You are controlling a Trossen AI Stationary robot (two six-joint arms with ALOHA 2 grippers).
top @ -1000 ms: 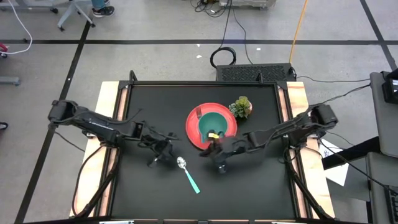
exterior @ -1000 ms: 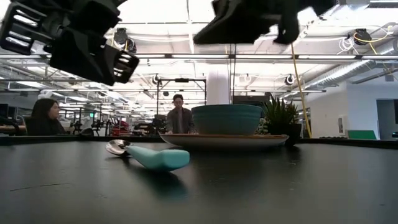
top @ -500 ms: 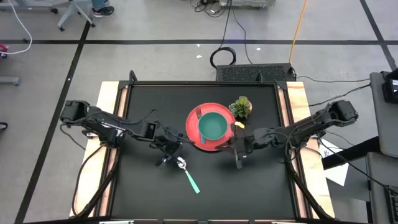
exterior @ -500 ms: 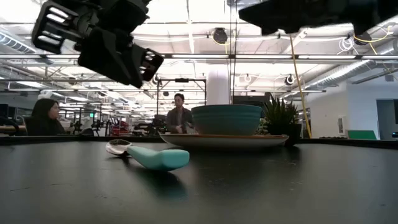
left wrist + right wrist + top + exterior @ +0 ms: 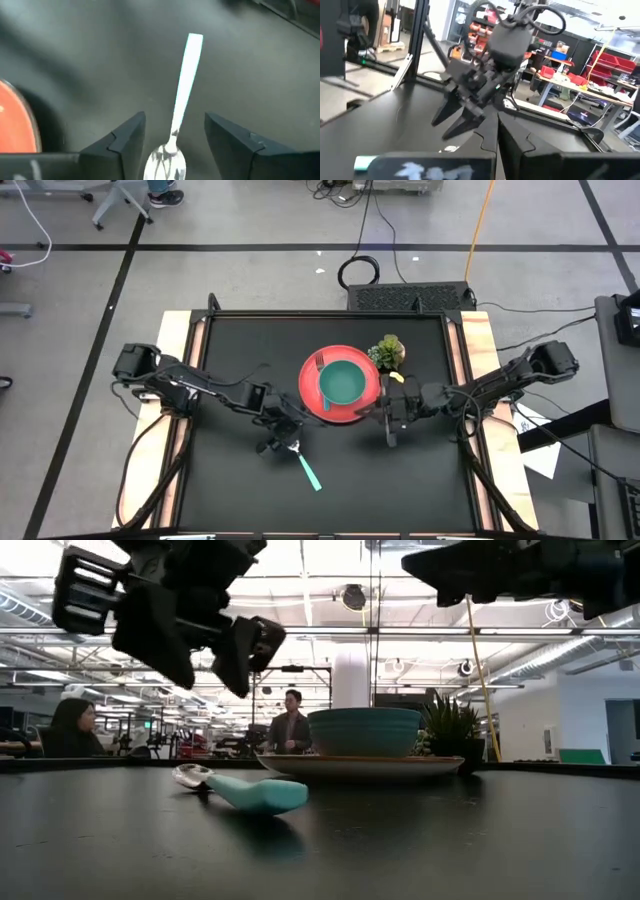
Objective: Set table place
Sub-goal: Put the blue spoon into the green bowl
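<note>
A spoon [image 5: 303, 463] with a teal handle and a metal bowl lies flat on the black table [image 5: 230, 500], toward the near side from the red plate [image 5: 310, 402]. A teal bowl [image 5: 342, 383] stands on the plate. My left gripper [image 5: 283, 444] hangs open over the spoon's bowl end. In the left wrist view its fingers stand on either side of the handle's neck [image 5: 174, 131], and the low view shows them raised clear of it [image 5: 215, 655]. My right gripper [image 5: 388, 436] is shut and empty, just right of the plate, held high and about level [image 5: 450, 570].
A small potted plant [image 5: 388, 352] stands at the plate's far right. A fork-like piece [image 5: 320, 362] lies on the plate's far left rim. Pale wooden strips [image 5: 172, 370] border both short sides. People [image 5: 290, 725] sit in the room beyond the table.
My left gripper has moved toward the table's right and near side, over the spoon's bowl end, and has stayed open. My right gripper has drawn back from the plate's near rim toward the table's right edge and tipped up to about level. The spoon and plate have stayed put.
</note>
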